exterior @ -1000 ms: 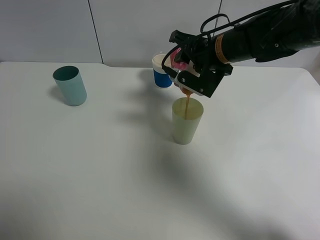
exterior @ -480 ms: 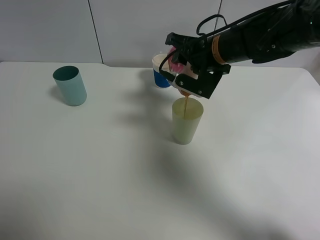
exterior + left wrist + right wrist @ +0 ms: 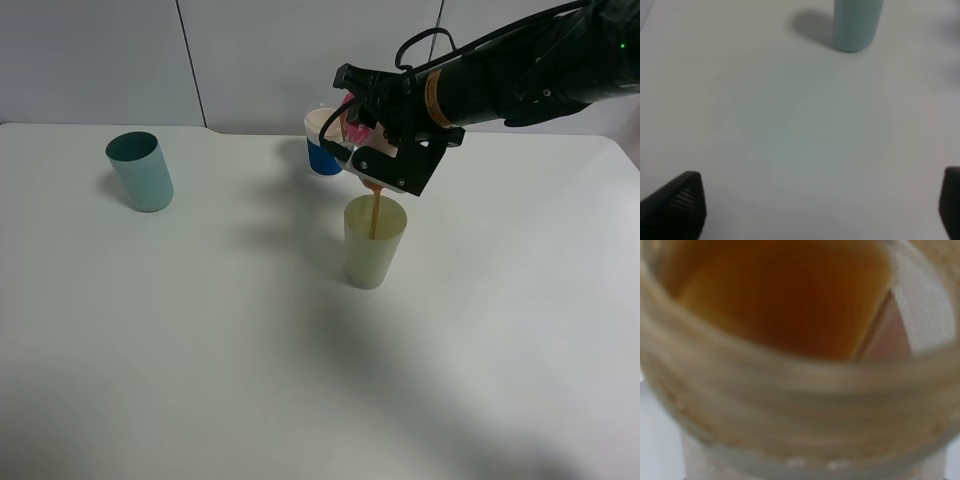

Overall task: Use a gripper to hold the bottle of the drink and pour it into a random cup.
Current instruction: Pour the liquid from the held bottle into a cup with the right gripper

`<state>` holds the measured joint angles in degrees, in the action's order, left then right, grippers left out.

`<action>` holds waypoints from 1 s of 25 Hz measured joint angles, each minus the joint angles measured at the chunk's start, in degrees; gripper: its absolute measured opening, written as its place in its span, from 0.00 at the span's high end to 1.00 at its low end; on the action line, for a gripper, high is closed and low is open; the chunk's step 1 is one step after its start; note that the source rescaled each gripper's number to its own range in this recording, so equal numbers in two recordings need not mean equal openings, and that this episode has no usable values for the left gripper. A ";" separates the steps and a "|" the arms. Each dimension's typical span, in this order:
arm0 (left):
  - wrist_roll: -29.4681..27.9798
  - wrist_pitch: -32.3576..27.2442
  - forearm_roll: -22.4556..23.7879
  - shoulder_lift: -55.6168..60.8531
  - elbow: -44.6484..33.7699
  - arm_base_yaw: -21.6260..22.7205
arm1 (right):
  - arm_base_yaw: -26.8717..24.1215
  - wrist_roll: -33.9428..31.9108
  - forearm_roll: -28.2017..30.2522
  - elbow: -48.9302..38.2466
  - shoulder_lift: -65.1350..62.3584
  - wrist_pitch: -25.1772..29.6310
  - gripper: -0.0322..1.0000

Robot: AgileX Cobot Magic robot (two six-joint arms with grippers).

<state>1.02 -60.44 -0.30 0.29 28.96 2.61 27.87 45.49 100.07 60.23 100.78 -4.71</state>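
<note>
My right gripper (image 3: pixel 385 150) is shut on the bottle of the drink (image 3: pixel 358 137), which is tipped mouth-down over the pale yellow-green cup (image 3: pixel 373 243). A thin brown stream (image 3: pixel 375 212) runs from the bottle's neck into the cup. The right wrist view is filled by the bottle's wide neck (image 3: pixel 790 390) with brown drink (image 3: pixel 785 295) inside. My left gripper (image 3: pixel 820 210) is open over bare table; only its two black fingertips (image 3: pixel 677 202) show. It is out of the exterior high view.
A teal-green tumbler (image 3: pixel 141 171) stands at the far left; it also shows in the left wrist view (image 3: pixel 856 24). A white cup with a blue band (image 3: pixel 323 141) stands just behind the bottle. The white table (image 3: pixel 200 350) reaches the back wall.
The right gripper has held still. The stream keeps running into the cup.
</note>
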 joint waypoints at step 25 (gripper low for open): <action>0.00 0.00 0.30 0.00 0.00 0.00 | 0.00 0.42 -0.10 0.00 0.00 -1.19 0.95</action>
<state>1.02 -60.44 0.00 0.29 28.96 2.61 27.87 45.91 99.97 60.23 100.78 -5.90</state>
